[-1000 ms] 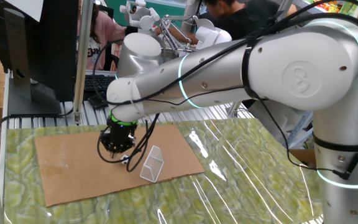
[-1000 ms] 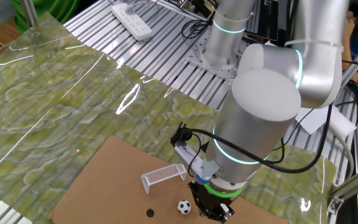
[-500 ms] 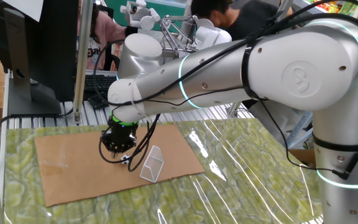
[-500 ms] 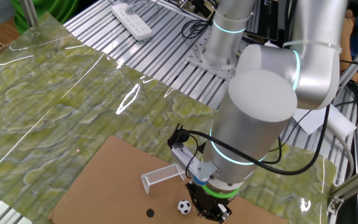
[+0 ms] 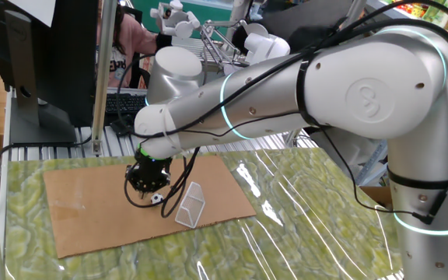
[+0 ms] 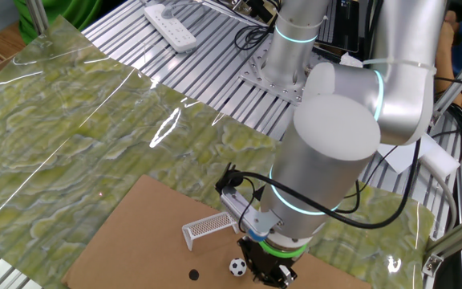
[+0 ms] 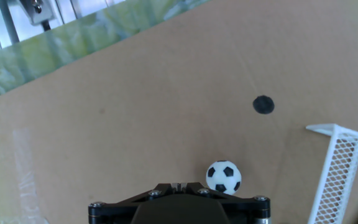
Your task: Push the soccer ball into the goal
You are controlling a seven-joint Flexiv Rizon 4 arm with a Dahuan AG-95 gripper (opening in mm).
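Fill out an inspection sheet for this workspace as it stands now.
Surface: brown cardboard sheet on a green patterned mat.
Job's things: soccer ball on the cardboard, outside the goal; goal upright.
Clutter: dark round spot on the cardboard.
Grippers: gripper low beside the ball; fingers closed.
Cables: black cable loops down by the wrist.
Surroundings: power strip, monitor, people behind the table.
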